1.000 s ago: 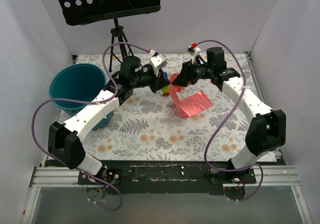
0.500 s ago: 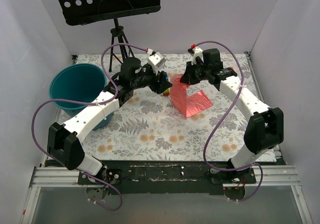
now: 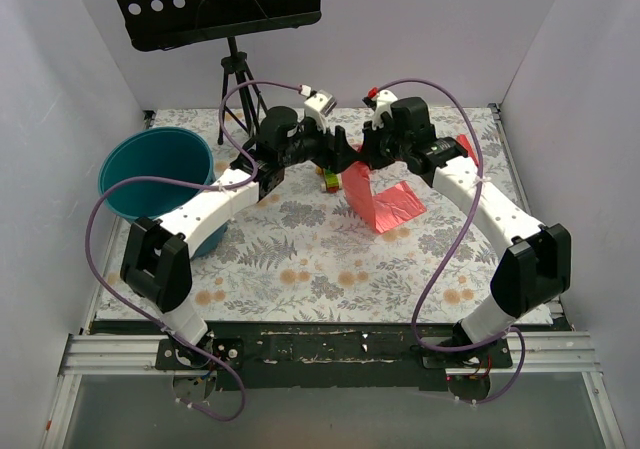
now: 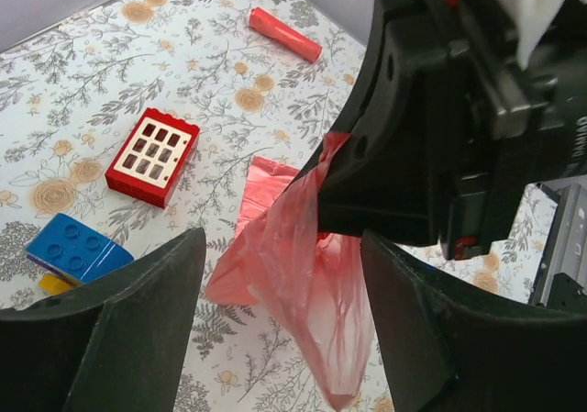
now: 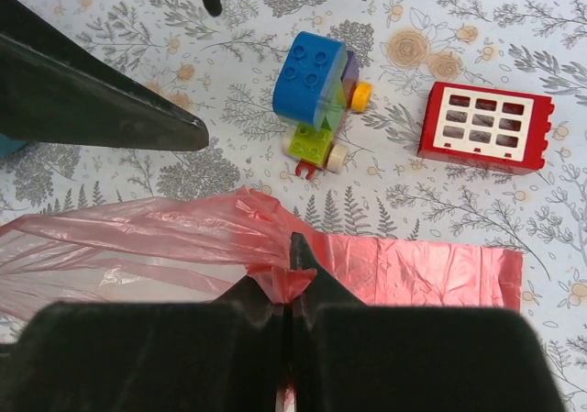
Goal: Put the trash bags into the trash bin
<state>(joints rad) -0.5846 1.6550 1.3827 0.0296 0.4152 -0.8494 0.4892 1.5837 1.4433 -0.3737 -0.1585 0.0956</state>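
The trash bag (image 3: pixel 385 201), thin pink-red film, hangs by its bunched top from my right gripper (image 5: pixel 293 270), which is shut on it. Its lower part lies flat on the flowered table (image 5: pixel 404 270). In the left wrist view the bag (image 4: pixel 312 293) dangles between the fingers of my left gripper (image 4: pixel 280 247), which stands open around it without touching. The two grippers meet nose to nose at the table's back middle (image 3: pixel 352 157). The teal trash bin (image 3: pixel 150 174) stands at the far left, apart from both grippers.
A toy of blue and green bricks (image 5: pixel 316 86), a flat red box with white squares (image 5: pixel 486 126) and a red stick (image 4: pixel 284 34) lie behind the bag. A black music stand's tripod (image 3: pixel 235 79) rises at the back. White walls close in both sides.
My right gripper has shut on the bag's bunched top. My left gripper has opened and reached further right, so its fingers now flank the hanging bag.
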